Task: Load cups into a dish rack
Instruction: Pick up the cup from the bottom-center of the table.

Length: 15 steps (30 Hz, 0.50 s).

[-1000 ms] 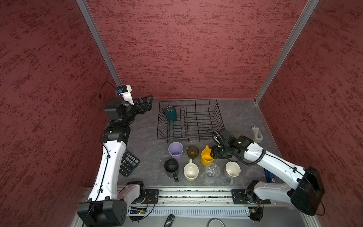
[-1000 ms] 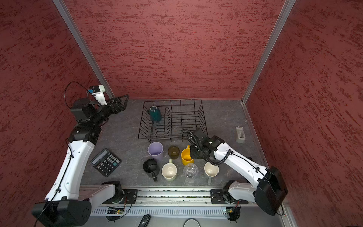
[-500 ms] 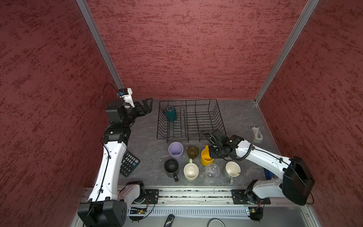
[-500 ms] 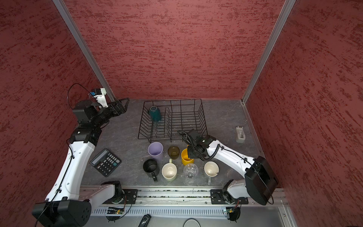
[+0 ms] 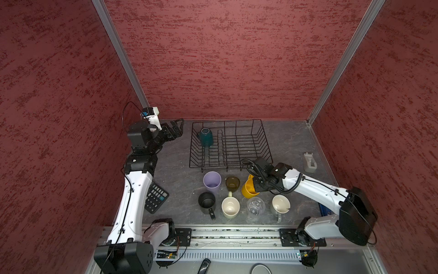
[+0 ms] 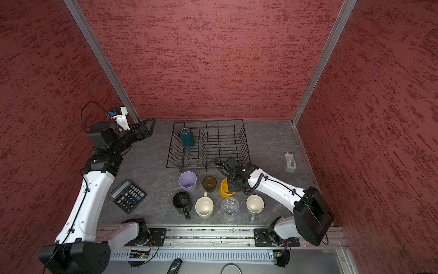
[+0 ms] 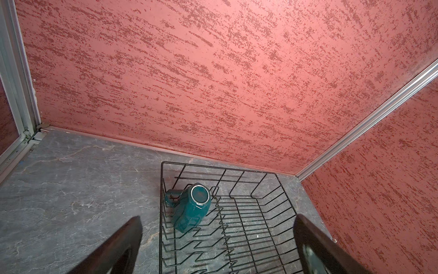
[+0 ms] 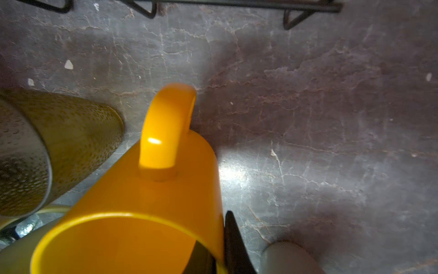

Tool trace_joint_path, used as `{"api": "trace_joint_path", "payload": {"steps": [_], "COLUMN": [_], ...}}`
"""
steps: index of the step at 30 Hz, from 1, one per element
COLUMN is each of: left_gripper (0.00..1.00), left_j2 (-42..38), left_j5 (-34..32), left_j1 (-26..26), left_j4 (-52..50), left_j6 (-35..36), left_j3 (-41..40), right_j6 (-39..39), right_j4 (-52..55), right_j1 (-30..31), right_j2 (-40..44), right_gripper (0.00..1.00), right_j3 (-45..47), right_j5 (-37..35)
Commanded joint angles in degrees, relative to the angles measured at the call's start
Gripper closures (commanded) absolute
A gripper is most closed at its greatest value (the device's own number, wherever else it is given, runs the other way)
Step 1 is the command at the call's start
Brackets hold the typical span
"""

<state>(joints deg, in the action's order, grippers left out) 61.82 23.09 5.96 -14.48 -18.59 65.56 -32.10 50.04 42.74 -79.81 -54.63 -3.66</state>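
The black wire dish rack (image 5: pixel 227 121) stands at the back with a teal mug (image 5: pixel 206 137) (image 7: pixel 190 208) lying inside, at its left end. In front of it stand a lilac tumbler (image 5: pixel 211 181), brown glass (image 5: pixel 232 183), black mug (image 5: pixel 207 201), cream mug (image 5: pixel 230 207), clear glass (image 5: pixel 255 206) and grey mug (image 5: pixel 280 205). My right gripper (image 5: pixel 257 187) (image 8: pixel 221 249) is shut on the wall of the yellow mug (image 5: pixel 247 188) (image 8: pixel 151 189), one finger inside and one outside; the mug leans. My left gripper (image 5: pixel 177 125) (image 7: pixel 217 218) hangs open left of the rack, holding nothing.
A calculator (image 5: pixel 156 197) lies by the left arm's base. A grey tape dispenser (image 5: pixel 310 162) stands near the right wall. Red walls close in the back and both sides. The brown glass (image 8: pixel 47 147) stands close beside the yellow mug.
My right gripper has reached in to the yellow mug and closed on its wall, and the mug now leans. The left arm has shifted only slightly.
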Motion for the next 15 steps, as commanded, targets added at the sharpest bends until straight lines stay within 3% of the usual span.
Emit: {"api": "trace_joint_path", "payload": {"steps": [1,15], "left_gripper": [0.0,0.0], "left_j2": [-0.6,-1.2], "left_j5": [0.2,0.5], "left_j1": [0.5,0.5], "left_j4": [1.4,5.6], "left_j6": [-0.1,-1.4], "left_j3": [-0.7,-3.0], "right_j6": [1.4,7.2], "right_j4": [2.8,11.7], "right_j1": [0.3,0.3], "right_j2": [2.9,8.0], "right_gripper": [1.0,1.0], "right_j3": [-4.1,-15.1], "right_j5": [-3.4,-0.8]}}
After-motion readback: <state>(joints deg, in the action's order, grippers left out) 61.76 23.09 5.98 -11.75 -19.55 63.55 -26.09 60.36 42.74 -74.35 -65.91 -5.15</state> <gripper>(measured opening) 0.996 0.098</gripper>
